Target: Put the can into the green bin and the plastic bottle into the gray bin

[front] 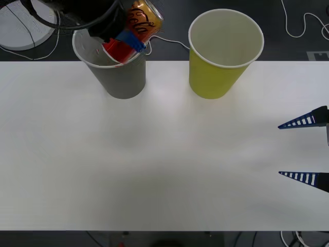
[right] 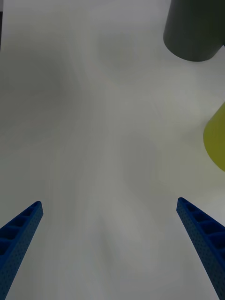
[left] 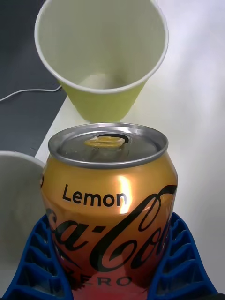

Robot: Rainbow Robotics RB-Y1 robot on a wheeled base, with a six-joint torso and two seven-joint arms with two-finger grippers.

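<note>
Nearest the left wrist camera we see the can (left: 108,206), an orange-gold lemon cola can with its silver top and pull tab facing forward, clamped around its lower body by the blue ribbed fingers (left: 42,262) of the left tool (left: 112,276). We judge it a thin metal shell: stiff enough for a side grip, smooth and somewhat slippery, and easy to dent if squeezed hard, so a hold low on the straight wall, as here, suits it. Whether it is full or empty, hence heavy or light, we cannot tell.

In the front view the left tool (front: 126,43) holds the can (front: 143,20) tilted in the air above the far rim of the gray bin (front: 119,77), with the green bin (front: 222,56) just beside it to the right on the white table (front: 164,154). The left arm reaches forward from above, top of the can aimed towards the green bin.

The right tool (front: 303,149) hovers well above the table's right edge, fingers spread wide apart, holding nothing.
</note>
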